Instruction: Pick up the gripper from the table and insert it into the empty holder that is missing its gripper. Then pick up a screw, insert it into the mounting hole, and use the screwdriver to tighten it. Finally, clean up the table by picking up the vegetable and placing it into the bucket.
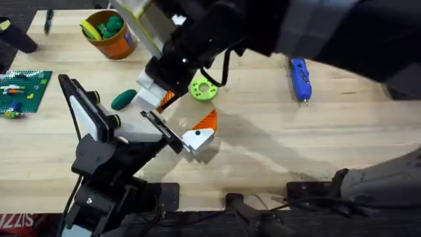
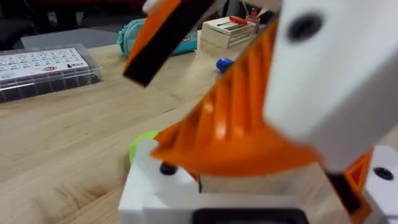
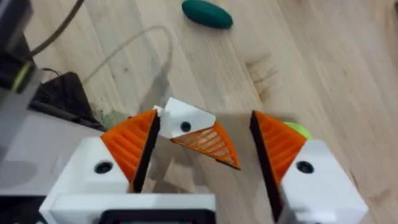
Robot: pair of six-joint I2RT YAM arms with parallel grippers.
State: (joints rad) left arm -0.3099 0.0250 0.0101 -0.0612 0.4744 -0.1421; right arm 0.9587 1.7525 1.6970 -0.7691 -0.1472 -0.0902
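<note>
Overhead, the bucket (image 1: 122, 45) is seen at the far left of the table, upright, with a green knobbly toy and a yellow piece inside it. The vegetable (image 1: 123, 99) is not in it; it lies on the bare wood, well apart from the bucket, between the green-knobbed stand (image 1: 92, 118) and the lime-green ring (image 1: 202, 89). A clear compartment box (image 2: 43, 68) is seen in the left wrist view at the table's far edge; its contents cannot be made out.

The gripper (image 1: 200, 133) is found at the outer end of the holder (image 1: 161, 130), its white block against the black plate and its orange fin pointing away. Whether it is seated cannot be told. The screwdriver (image 1: 300, 78) lies apart on the right side of the table.

A large dark arm (image 1: 263, 26) is stretched from the upper right down to the middle and ends in white and orange parts just beside the ring. In the right wrist view the right gripper (image 3: 202, 149) is spread wide, its orange pads on either side of the small white block. No contact is visible there. The left gripper (image 2: 255, 193) is crowded by a big orange ribbed wedge; whether its fingers are apart or together cannot be told.
</note>
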